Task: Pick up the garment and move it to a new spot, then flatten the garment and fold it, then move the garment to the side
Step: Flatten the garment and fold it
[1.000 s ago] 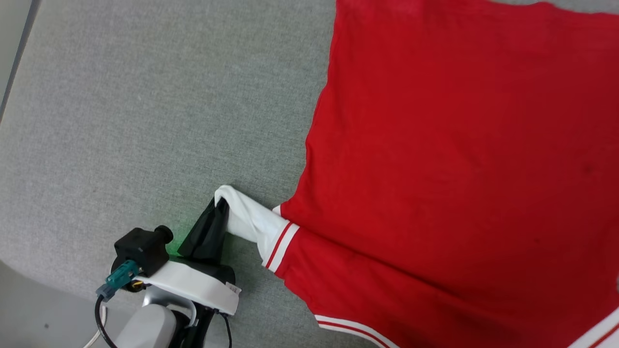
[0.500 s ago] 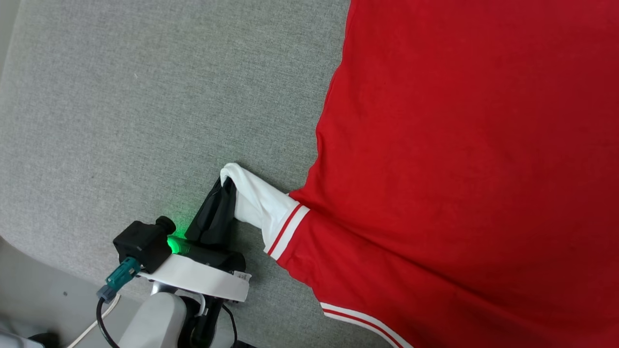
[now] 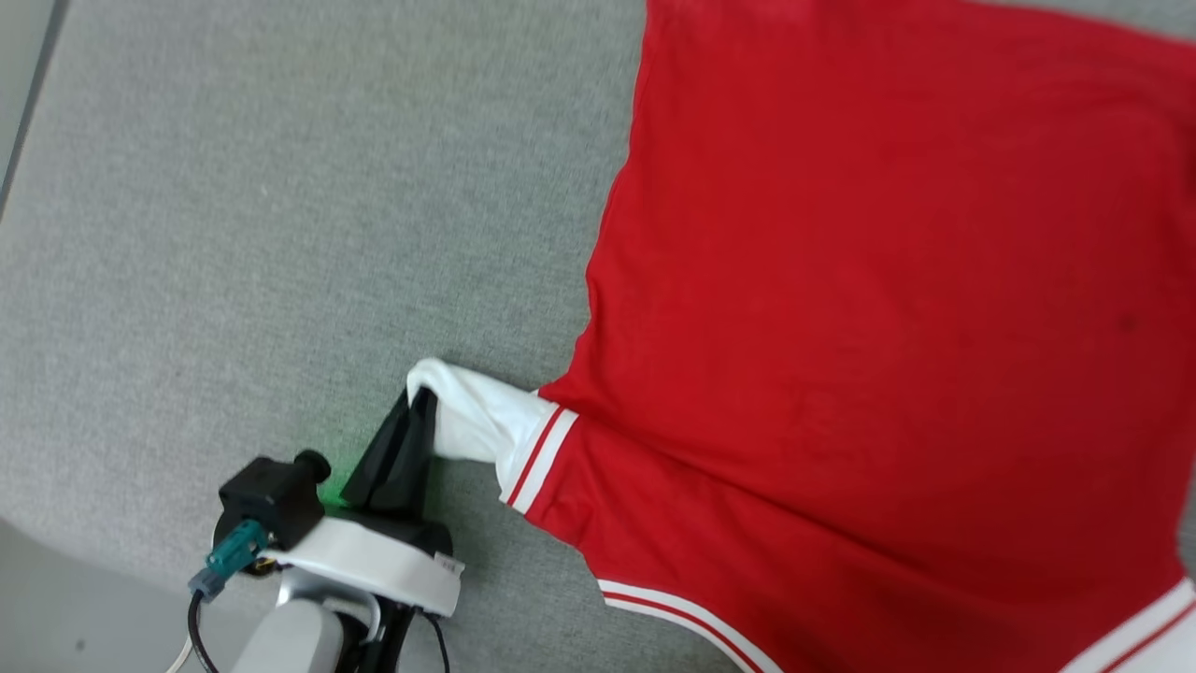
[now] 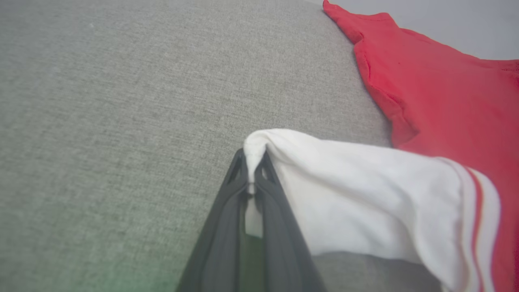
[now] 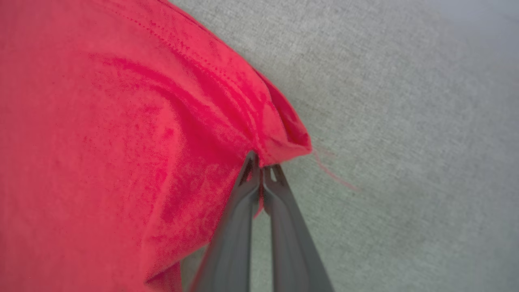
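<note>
Grey cloth-covered surface (image 3: 280, 234) is taken up on its right half by the garment (image 3: 888, 327). It's spread mostly flat, red body w/ only shallow ripples, and no print is seen on the side facing up. So flattening looks to be the step in hand, w/ the fold not yet started.

White sleeve (image 3: 472, 421) w/ its red-white trim is stretched out from the body toward the robot's left, though still slack with loose folds. That's prob so it gets laid out straight instead of bunched by the shoulder.

L pincer (image 4: 253, 162) is clamped shut on the very tip of that sleeve, w/ a bit of white cloth pinched between the jaws. It's held low over the surface, prob so the cloth can be dragged w/o the whole body being lifted.

R pincer (image 5: 261, 164) is likewise closed, w/ a red hem corner (image 5: 286, 140) nipped at the fingertips and the fabric gathered into folds running to the grip. Which corner it is can't be told. W/ two holds, tension can be put across the shirt.

A loose red thread (image 5: 334, 176) is seen trailing off that corner. Both grips are thin, so slip-out should be watched for.
</note>
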